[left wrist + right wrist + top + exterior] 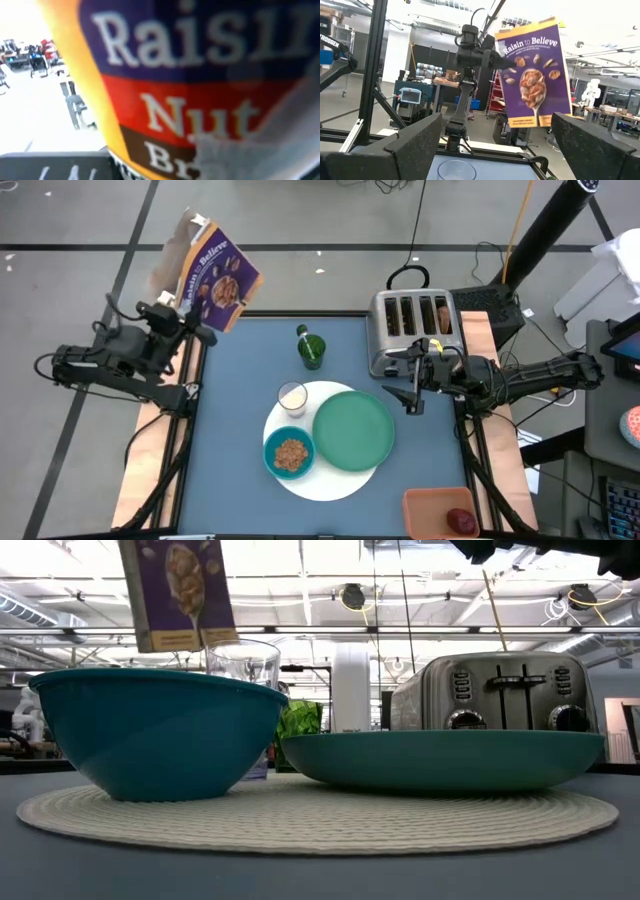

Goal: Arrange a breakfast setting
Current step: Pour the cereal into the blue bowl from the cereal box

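Observation:
My left gripper (203, 330) is shut on the purple cereal box (215, 280), held high over the table's far left corner; the box also shows in the right wrist view (535, 75). The white round mat (325, 480) carries the green plate (353, 430), the teal bowl (290, 452) with cereal in it, and the small glass (292, 397). The green bottle (311, 350) stands behind the mat. My right gripper (408, 398) is open and empty between the toaster and the plate. The dark-red fruit (461, 521) lies in the orange tray. The spoon is out of view. My left gripper pinches the cereal box by its side edge (501, 57), in the upper half of the box, coming level from the table's left. The box stands upright in the hold, its top flaps (183, 235) open, lifted clear of the table.
The silver toaster (413, 330) stands at the far right with something brown in one slot (442, 320). The orange-pink tray (440, 505) sits at the near right corner. Bare blue table top (230, 430) lies to the left of the mat.

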You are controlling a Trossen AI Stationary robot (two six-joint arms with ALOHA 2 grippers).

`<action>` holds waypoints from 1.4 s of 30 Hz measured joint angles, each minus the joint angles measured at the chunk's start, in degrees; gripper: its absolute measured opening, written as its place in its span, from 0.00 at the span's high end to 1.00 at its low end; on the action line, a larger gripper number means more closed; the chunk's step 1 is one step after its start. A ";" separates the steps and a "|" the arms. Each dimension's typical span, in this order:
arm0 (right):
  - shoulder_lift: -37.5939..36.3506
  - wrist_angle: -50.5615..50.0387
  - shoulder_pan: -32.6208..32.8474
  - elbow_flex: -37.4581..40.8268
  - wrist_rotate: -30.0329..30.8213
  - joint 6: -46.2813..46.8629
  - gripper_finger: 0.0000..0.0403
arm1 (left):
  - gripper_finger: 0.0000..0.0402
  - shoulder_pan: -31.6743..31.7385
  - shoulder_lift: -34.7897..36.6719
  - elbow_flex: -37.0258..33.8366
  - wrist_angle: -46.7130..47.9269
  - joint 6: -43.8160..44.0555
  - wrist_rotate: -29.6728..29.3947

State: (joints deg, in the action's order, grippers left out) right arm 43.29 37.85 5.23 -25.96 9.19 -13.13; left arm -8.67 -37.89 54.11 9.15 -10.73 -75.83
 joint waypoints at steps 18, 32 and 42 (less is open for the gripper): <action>0.00 0.02 -0.02 0.09 0.00 0.00 0.09 | 0.69 6.95 -0.09 -8.54 19.88 29.70 -1.16; 0.00 0.02 -0.02 0.09 0.02 0.00 0.09 | 0.69 11.16 -0.07 -22.82 19.17 45.93 1.33; 0.02 0.02 -0.02 0.09 0.00 0.00 0.09 | 0.69 11.32 -0.39 -26.60 17.55 48.79 4.36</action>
State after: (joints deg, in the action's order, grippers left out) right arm 43.31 37.87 5.21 -25.87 9.19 -13.13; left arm 2.66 -38.28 27.51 26.70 38.06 -71.47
